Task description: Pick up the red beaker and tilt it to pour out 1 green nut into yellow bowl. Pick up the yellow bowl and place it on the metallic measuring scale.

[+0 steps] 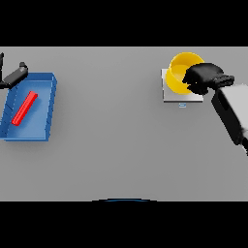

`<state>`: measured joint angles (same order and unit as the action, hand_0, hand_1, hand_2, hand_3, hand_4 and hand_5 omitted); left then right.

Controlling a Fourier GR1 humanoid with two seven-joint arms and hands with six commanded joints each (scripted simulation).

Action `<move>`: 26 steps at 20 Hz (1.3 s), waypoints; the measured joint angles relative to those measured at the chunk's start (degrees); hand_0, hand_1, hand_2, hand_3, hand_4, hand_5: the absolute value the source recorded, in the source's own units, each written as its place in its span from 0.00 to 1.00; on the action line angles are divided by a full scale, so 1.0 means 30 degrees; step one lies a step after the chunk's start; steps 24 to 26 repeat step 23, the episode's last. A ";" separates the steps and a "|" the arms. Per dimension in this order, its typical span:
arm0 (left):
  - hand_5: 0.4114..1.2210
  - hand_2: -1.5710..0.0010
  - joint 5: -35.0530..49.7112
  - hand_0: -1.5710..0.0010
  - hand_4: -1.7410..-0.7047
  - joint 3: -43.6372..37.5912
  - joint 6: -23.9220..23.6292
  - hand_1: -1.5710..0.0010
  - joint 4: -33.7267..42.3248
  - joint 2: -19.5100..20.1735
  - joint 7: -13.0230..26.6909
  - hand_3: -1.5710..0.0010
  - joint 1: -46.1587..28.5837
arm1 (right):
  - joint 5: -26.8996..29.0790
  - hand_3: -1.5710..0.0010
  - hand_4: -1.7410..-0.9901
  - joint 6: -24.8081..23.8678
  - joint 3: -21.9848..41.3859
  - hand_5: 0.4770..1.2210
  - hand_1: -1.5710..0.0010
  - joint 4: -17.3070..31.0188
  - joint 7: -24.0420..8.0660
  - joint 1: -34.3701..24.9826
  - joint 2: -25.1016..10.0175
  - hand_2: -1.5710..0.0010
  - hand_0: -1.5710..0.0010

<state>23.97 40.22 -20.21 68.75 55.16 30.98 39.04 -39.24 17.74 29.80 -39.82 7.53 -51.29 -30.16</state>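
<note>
Yellow bowl (180,72): sits over the metallic measuring scale (181,97) at the table's far right, covering its upper part; whether it rests fully on the plate cannot be told.
Look: round, bright yellow, open side up; no green nut is visible inside.
Right hand (205,77): at the bowl's right rim, fingers curled round it, arm reaching in from the right.
Relation: bowl lies just left of the palm; the release looks like the next step.
Left hand (14,76): far left, above the blue tray (42,106), whether its fingers are curled cannot be told.
Red bar (24,108): lies slanted in the tray.
</note>
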 measured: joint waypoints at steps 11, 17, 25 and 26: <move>0.44 1.00 0.0227 1.00 0.86 -0.0257 0.0361 1.00 -0.0575 -0.0159 -0.0897 1.00 -0.0146 | 0.1110 0.54 0.27 0.1246 -0.0639 0.60 0.67 0.0584 -0.0667 -0.0071 0.0174 0.67 0.55; 0.44 1.00 0.0166 1.00 0.86 -0.0107 0.0237 1.00 -0.0265 -0.0226 -0.0434 1.00 0.0034 | 0.0896 0.73 0.37 0.1669 -0.0464 0.47 0.91 0.0988 -0.0784 -0.0424 0.0191 0.86 0.88; 0.44 1.00 -0.0043 1.00 0.86 0.0040 -0.0199 1.00 0.0401 0.0039 -0.0064 1.00 -0.0099 | 0.0516 0.83 0.44 0.1452 -0.0088 0.43 0.98 0.1027 -0.0232 -0.0181 -0.0063 0.96 0.97; 0.44 1.00 -0.0043 1.00 0.86 0.0040 -0.0199 1.00 0.0401 0.0039 -0.0064 1.00 -0.0099 | 0.0516 0.83 0.44 0.1452 -0.0088 0.43 0.98 0.1027 -0.0232 -0.0181 -0.0063 0.96 0.97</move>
